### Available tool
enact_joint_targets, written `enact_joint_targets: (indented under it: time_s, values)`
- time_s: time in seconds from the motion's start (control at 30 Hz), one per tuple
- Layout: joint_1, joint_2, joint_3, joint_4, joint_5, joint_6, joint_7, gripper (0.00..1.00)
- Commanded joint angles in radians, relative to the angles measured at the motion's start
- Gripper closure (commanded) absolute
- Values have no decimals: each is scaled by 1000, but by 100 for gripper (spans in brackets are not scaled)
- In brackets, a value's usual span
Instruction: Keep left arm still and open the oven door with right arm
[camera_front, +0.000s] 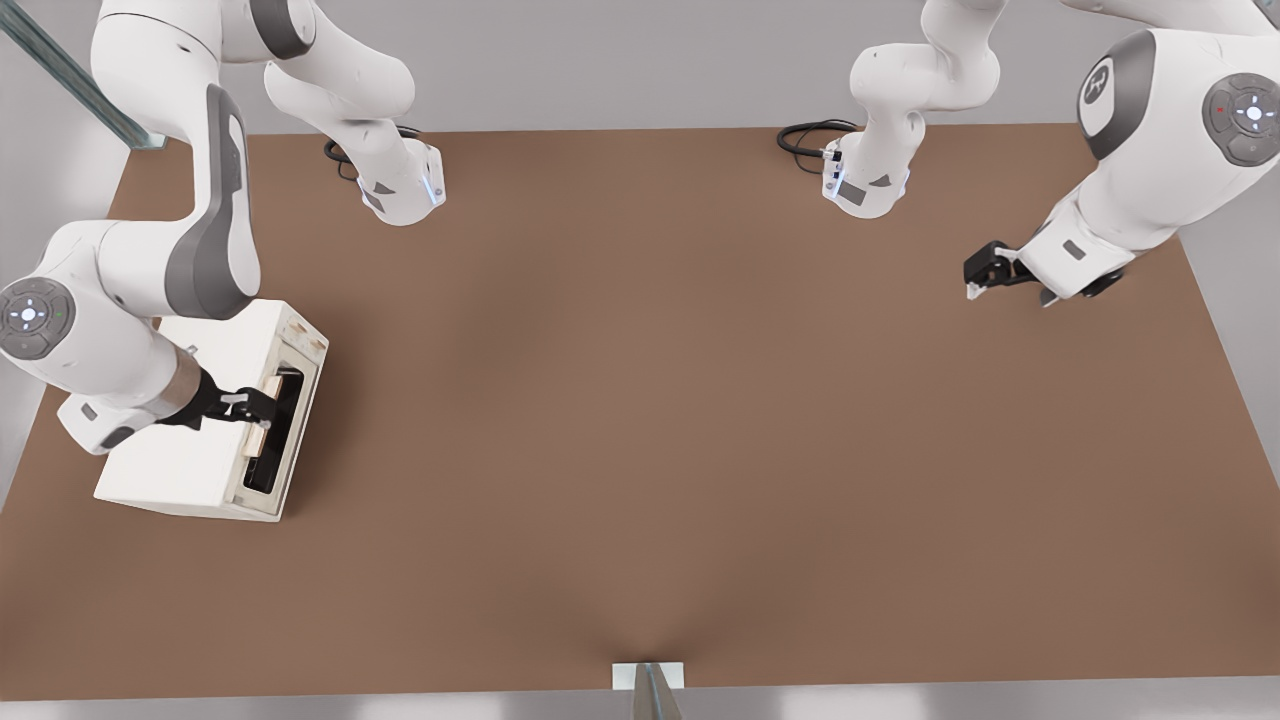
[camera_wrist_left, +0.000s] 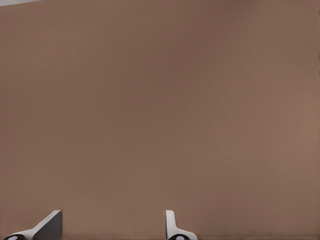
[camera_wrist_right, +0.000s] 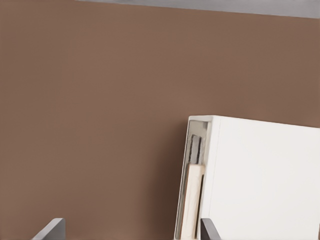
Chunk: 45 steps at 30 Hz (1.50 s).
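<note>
The gripper (camera_front: 262, 407) hangs over the oven (camera_front: 190, 450) with its fingers wide open, one on each side of the long door handle (camera_wrist_right: 192, 200).

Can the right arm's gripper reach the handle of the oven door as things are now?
Probably yes. The gripper already sits over the oven at the door's front, right by the pale handle, and nothing stands between them. Its fingers have not closed on the handle yet.
</note>
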Motion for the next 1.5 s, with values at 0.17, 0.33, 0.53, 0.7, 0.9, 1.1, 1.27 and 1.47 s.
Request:
enact_joint_targets:
  time_s: [0.17,0.33,0.53,0.7,0.9,1.1,1.27,1.47]
  values:
    - [193,65,0,-38,-522,-142,173,0]
    - [259,110,-1,-142,-785,-226,520,79]
    - [258,214,-1,-167,-863,-225,728,79]
    - [237,237,-4,-210,-897,-210,809,79]
    - [210,239,-6,-322,-921,-116,958,79]
    - [213,260,-6,-328,-921,-116,974,79]
    - [213,265,-6,-330,-921,-116,974,79]
    - [359,335,3,-231,-760,-170,1075,79]
